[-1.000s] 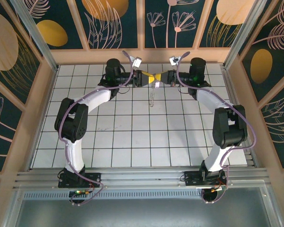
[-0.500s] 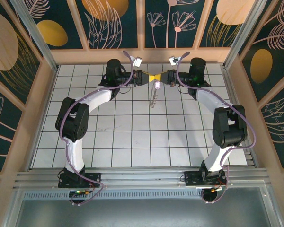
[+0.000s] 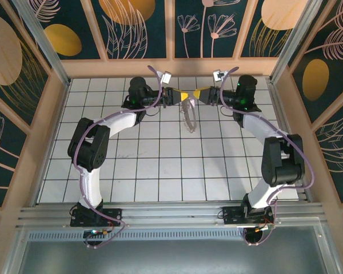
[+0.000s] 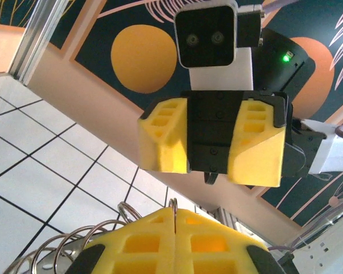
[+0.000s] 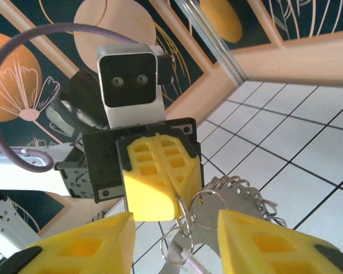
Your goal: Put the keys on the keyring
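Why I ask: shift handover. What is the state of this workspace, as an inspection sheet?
Surface: white tiled table.
Job's things: keyring hangs from the left gripper; the keys are on the small ring with the pale pink tag near the left fingertips, threaded or not I cannot tell.
Clutter: nothing seen.
Grippers: left gripper shut on the keyring; right gripper open, facing it.
Cables: purple cable along each arm.
Surroundings: floral wall panels; metal rail at the near edge.

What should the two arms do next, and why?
Probably the right gripper should move in and close on the keys' pale pink tag, just below the left fingertips. Its jaws stand open, while the left gripper is shut on the keyring.
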`<state>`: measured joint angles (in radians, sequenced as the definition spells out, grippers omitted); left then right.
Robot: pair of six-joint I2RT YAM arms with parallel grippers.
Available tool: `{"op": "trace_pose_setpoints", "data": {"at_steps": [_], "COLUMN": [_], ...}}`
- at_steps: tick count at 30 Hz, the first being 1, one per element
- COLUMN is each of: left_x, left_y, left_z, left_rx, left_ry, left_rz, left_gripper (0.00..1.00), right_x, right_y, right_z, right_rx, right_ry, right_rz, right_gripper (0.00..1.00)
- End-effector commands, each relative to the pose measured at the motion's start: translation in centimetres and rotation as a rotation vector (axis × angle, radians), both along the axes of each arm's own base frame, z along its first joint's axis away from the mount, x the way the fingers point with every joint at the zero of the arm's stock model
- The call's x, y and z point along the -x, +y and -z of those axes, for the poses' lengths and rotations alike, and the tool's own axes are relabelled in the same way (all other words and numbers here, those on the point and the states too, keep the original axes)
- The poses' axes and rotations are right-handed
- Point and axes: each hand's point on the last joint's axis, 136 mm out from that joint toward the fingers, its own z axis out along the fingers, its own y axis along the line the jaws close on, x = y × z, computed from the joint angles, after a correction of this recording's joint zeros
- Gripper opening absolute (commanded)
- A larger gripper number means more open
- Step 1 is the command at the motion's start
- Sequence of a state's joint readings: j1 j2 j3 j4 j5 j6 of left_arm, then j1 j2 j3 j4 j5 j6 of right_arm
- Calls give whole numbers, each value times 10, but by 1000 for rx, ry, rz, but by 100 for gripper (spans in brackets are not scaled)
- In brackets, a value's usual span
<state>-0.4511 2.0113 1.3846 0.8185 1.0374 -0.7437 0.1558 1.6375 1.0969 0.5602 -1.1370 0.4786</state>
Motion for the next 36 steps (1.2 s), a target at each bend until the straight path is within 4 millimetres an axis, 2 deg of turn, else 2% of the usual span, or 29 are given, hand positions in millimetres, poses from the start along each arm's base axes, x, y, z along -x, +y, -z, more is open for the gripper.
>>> {"op": "trace_pose_setpoints", "data": {"at_steps": [1,6,9,22,25,34,36], "left_x": [12,20,22,29,30,28,27], "left_y": [6,7,7,4,4,4,5], "left_z": [-43,-50,-53,-59,-59,-59,-60], "left_rx": [71,75,77,81,81,83,86], "left_ry": [-107,-118,-122,-132,-131,-133,-135], "left_rz": [1,19,24,51,53,41,32], "left_gripper": [0,0,0,0,0,0,0], "right_x": [12,16,18,31,33,40,41], "right_y": [-3,-3,-3,19,20,18,19], "right_z": [-18,0,4,2,4,9,11], "right_rx": [-21,-24,-39,-61,-60,-56,-52], "right_ry": [-96,-82,-82,-128,-128,-122,-115], "right_rz": [17,8,-3,-96,-105,-107,-109], "right_gripper": [44,46,46,45,39,0,0]}}
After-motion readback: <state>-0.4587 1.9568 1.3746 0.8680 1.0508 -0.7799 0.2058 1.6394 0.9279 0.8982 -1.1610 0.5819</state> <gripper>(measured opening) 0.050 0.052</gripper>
